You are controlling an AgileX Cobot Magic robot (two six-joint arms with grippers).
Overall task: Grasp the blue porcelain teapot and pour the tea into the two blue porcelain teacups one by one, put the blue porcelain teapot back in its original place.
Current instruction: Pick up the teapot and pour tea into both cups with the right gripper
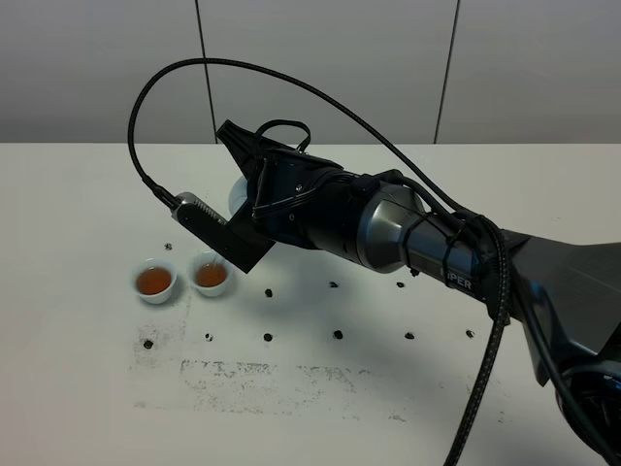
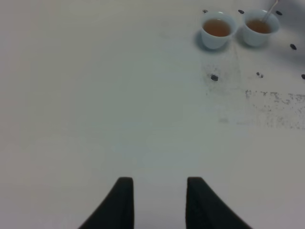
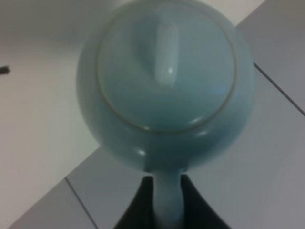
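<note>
1. Tabletop [image 1: 87, 194] is white, with a scuffed grey patch towards the front. Spilt tea would spread freely across it.
2. Right arm [image 1: 408, 233] reaches across the middle with its wrist rolled over. Its black camera block hangs just above and beside the near teacup [image 1: 211, 273], so a low or sideways swing on the way out could clip that cup.
3. Blue porcelain teapot [image 3: 167, 86] is in the air behind the cups, mostly hidden by the wrist in the high view. The wrist view shows its lid seated. If nothing more than its weight keeps the lid on, it could slide off while the pot is tilted. Levelling too fast could dribble tea from the spout.
4. Right gripper [image 3: 167, 193] is clamped on the loop handle alone. The handle is thin and glazed, so the heavy pot could swing or slip in that pinch.
5. Left gripper [image 2: 159, 202] stands with fingers parted and nothing between them, over bare table well apart from the cups. It poses little risk.
6. The near teacup and the far teacup [image 1: 154, 281] stand side by side, each holding amber tea. Pouring is still under way and the return is yet to come. Both cups are light and would tip easily.
7. Black specks [image 1: 339, 334] dot the table. What they are I cannot tell, but a pot set down on one might rock.
</note>
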